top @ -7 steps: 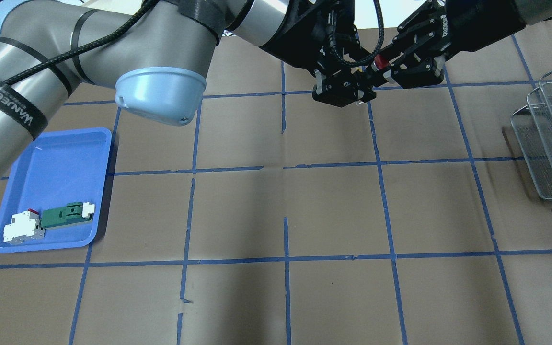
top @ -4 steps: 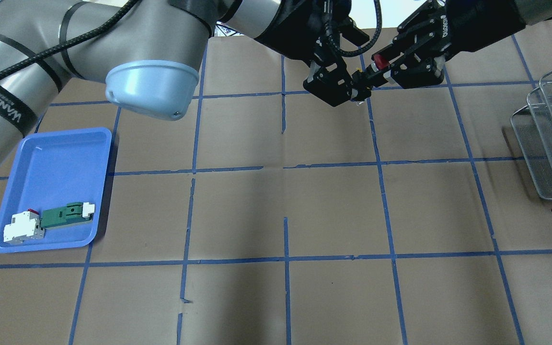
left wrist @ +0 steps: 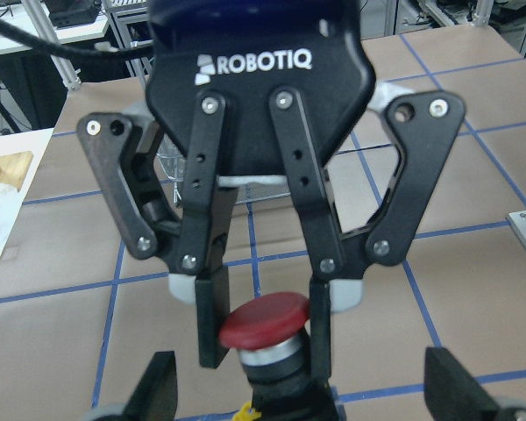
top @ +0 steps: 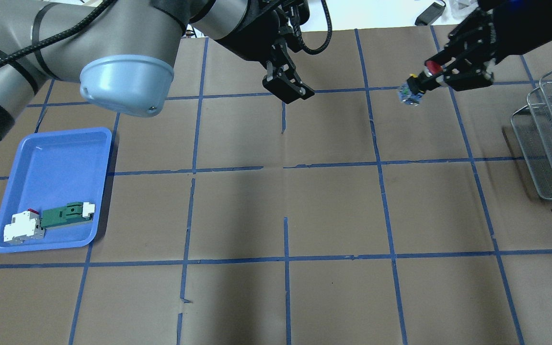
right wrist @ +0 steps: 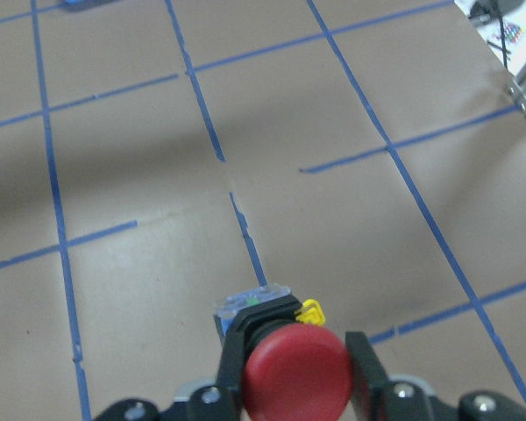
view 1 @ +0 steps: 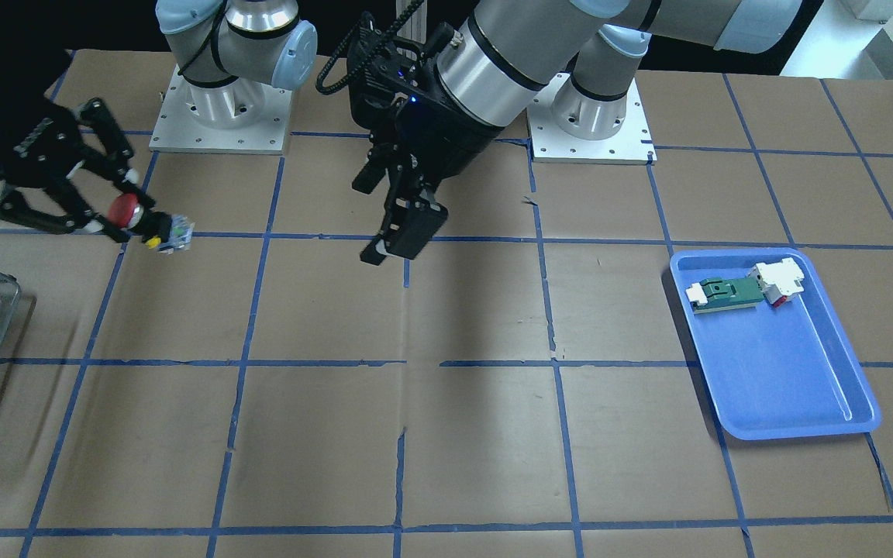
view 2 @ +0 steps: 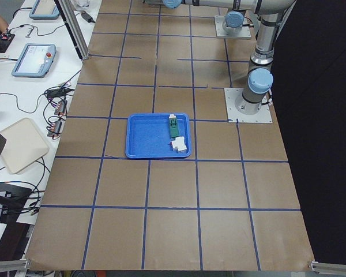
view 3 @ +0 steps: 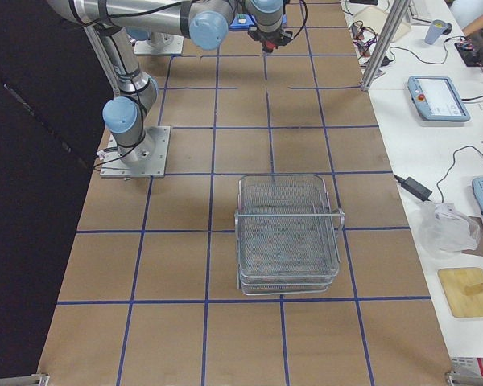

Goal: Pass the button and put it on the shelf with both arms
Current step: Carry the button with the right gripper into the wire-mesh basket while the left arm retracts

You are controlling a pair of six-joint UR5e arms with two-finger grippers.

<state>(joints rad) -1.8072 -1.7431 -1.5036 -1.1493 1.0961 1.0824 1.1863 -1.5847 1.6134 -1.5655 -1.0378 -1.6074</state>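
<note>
Button point(top: 419, 80) sits pinched inside right tool point(top: 436, 73).

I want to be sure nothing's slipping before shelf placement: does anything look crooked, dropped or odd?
Nothing stands out. The right gripper is shut on the button just below its red cap, in the air above the table. The left gripper is open and empty, and the wire shelf stands upright.

Right gripper point(top: 430, 73) clamped on the button point(top: 414, 87), left gripper point(top: 289, 92) splayed wide, well apart.
</note>
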